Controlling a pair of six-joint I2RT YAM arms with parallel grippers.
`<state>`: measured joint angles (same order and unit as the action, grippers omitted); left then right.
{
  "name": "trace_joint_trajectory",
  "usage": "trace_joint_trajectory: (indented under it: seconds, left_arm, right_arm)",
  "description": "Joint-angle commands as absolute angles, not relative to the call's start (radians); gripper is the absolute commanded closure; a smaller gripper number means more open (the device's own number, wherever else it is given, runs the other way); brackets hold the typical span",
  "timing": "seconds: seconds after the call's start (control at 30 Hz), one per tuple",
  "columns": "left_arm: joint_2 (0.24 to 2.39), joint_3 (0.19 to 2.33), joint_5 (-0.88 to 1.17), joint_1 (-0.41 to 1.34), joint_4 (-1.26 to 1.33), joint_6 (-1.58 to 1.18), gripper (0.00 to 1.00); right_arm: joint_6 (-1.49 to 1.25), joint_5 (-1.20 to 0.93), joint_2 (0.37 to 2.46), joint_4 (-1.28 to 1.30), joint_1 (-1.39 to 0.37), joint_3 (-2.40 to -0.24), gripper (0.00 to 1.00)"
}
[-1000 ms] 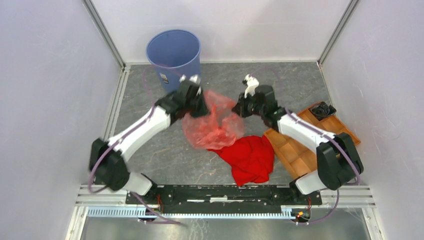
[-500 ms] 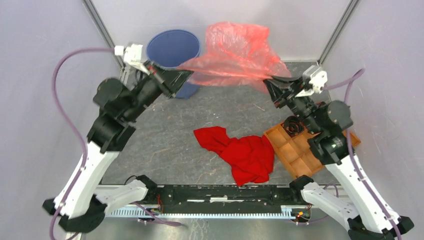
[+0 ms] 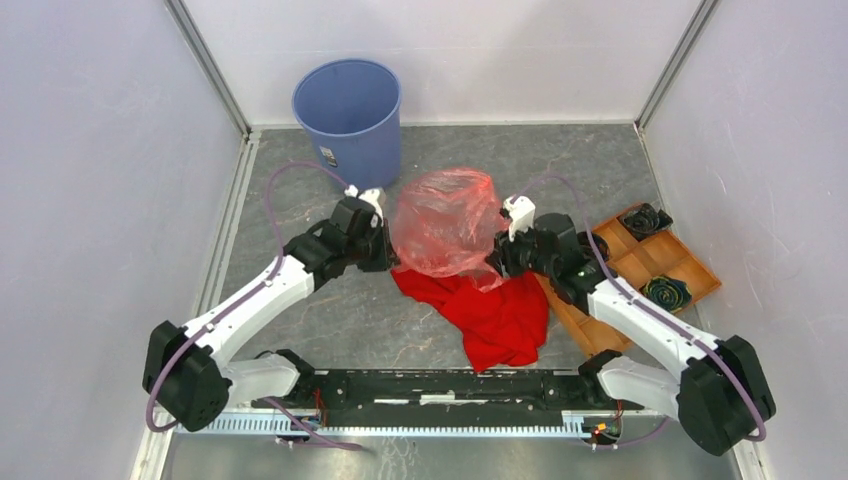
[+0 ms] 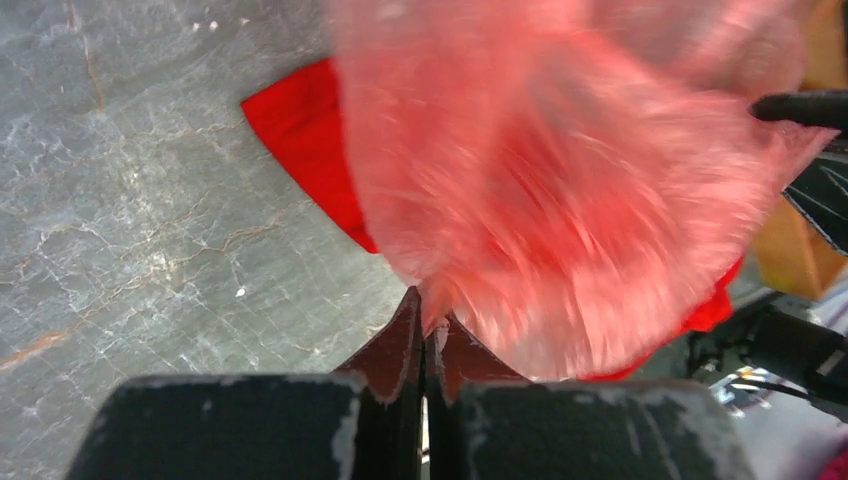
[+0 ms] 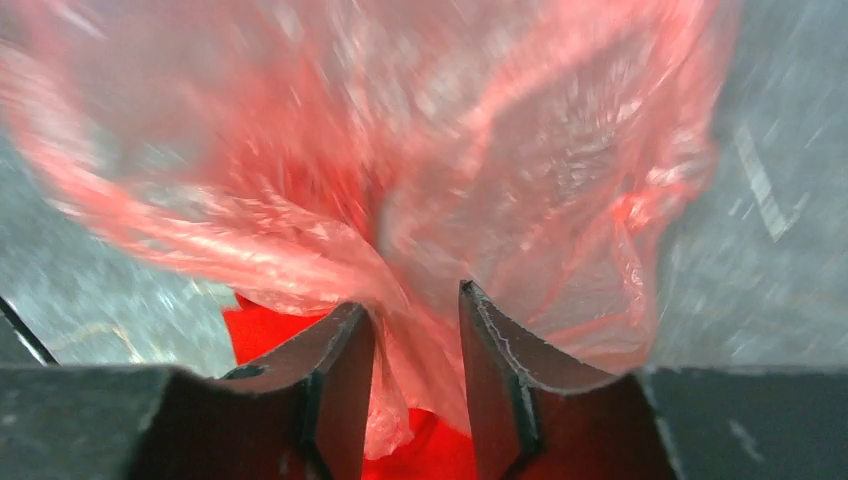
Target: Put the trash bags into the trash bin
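Note:
The translucent red-orange trash bag point(image 3: 445, 220) billows between my two grippers at the table's middle, above the far end of the red cloth. My left gripper point(image 3: 388, 255) is shut on the bag's left edge; its wrist view shows film point(image 4: 560, 180) pinched at the closed tips point(image 4: 430, 312). My right gripper point(image 3: 497, 262) is at the bag's right edge. Its jaws stand apart in the right wrist view point(image 5: 415, 300), with bag film point(image 5: 450, 150) hanging loosely between them. The blue trash bin point(image 3: 347, 110) stands upright at the back left, apart from the bag.
An opaque red cloth point(image 3: 495, 310) lies on the table under and in front of the bag. An orange-brown compartment tray point(image 3: 640, 270) holding dark objects lies at the right. White walls with metal frame posts enclose the table.
Half a second ago both arms held the bag stretched high near the bin. Now both arms are low at the table's middle, with the bag puffed between them. The right jaws now stand apart.

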<state>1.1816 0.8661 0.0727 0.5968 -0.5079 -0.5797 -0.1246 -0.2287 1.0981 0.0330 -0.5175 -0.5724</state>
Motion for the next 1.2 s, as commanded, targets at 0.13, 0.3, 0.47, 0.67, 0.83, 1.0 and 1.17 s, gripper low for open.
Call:
trace_joint_trajectory:
  seconds: [0.13, 0.3, 0.47, 0.67, 0.83, 1.0, 1.17]
  left_arm:
    - [1.133, 1.236, 0.078, 0.594, -0.51, -0.441, 0.98]
    - [1.124, 1.29, 0.104, 0.594, -0.525, -0.438, 0.98]
    - [1.159, 1.354, 0.163, 0.594, -0.552, -0.44, 0.98]
    - [1.202, 1.436, 0.174, 0.594, -0.628, -0.415, 0.98]
    - [1.195, 1.461, 0.162, 0.594, -0.638, -0.421, 0.98]
    - [1.212, 1.505, 0.142, 0.594, -0.658, -0.432, 0.98]
    - [1.212, 1.523, 0.122, 0.594, -0.67, -0.44, 0.98]
  right_arm:
    - [-0.008, -0.156, 0.998, 0.161, -0.522, -0.887, 0.37]
    - [0.055, -0.223, 0.966, 0.173, -0.531, -0.902, 0.14]
    - [0.183, -0.152, 0.978, 0.194, -0.689, -0.936, 0.02]
    - [0.264, 0.234, 1.047, 0.2, -0.915, -1.024, 0.02]
    - [0.234, 0.507, 1.137, 0.185, -1.007, -1.06, 0.08]
    - [0.213, 0.569, 1.209, 0.063, -1.058, -1.028, 0.18]
    - [0.199, 0.641, 1.274, 0.01, -1.052, -1.062, 0.5]
